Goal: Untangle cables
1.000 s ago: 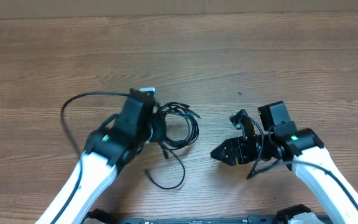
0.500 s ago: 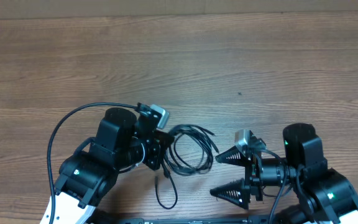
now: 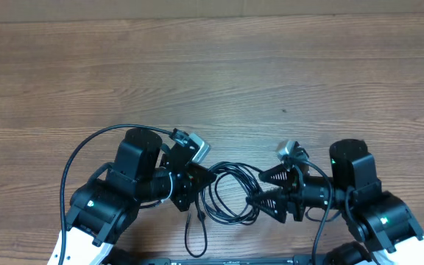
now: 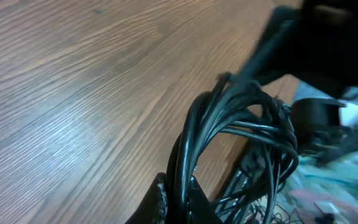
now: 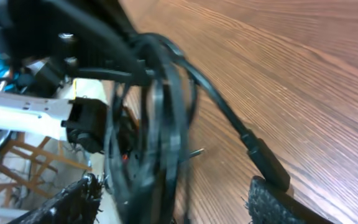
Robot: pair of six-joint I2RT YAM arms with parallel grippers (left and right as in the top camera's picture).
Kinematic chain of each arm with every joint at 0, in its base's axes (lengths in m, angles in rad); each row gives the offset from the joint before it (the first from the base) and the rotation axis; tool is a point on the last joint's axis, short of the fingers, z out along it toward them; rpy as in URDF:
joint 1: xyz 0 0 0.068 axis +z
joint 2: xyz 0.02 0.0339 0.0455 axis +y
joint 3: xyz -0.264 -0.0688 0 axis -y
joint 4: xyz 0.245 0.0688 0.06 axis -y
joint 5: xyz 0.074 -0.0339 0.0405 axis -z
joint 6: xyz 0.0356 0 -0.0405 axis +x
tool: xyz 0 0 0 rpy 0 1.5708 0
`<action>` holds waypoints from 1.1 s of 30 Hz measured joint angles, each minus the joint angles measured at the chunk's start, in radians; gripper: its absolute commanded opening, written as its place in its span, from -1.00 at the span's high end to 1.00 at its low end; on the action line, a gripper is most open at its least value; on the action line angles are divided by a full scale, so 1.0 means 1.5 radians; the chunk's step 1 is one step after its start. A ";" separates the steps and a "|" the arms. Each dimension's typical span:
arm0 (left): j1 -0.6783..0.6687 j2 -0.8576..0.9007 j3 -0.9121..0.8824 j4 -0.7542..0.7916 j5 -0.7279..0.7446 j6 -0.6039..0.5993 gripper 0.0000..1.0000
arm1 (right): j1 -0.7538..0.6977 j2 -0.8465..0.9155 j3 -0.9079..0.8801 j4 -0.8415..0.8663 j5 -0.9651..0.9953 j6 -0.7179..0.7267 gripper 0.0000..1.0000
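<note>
Moving in toward the left tool (image 3: 188,193), the right tool (image 3: 259,189) is straddling, wide apart, the bundled cables (image 4: 190,137) that the left tool is clamping above the bench (image 3: 271,73), likely needing to pinch one loop next.

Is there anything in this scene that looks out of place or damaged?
Only the cables: they are a tangled bundle of loops, gripped by the left pincer, with the open right pincer straddling the other side. No damage shows.

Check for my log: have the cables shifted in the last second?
Yes. The cables shifted toward the table's near edge and slightly right, judged against the dark speck.
</note>
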 measured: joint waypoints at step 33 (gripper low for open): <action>0.150 -0.144 -0.005 -0.070 -0.212 -0.248 0.92 | 0.045 0.106 -0.002 -0.043 0.424 0.332 0.84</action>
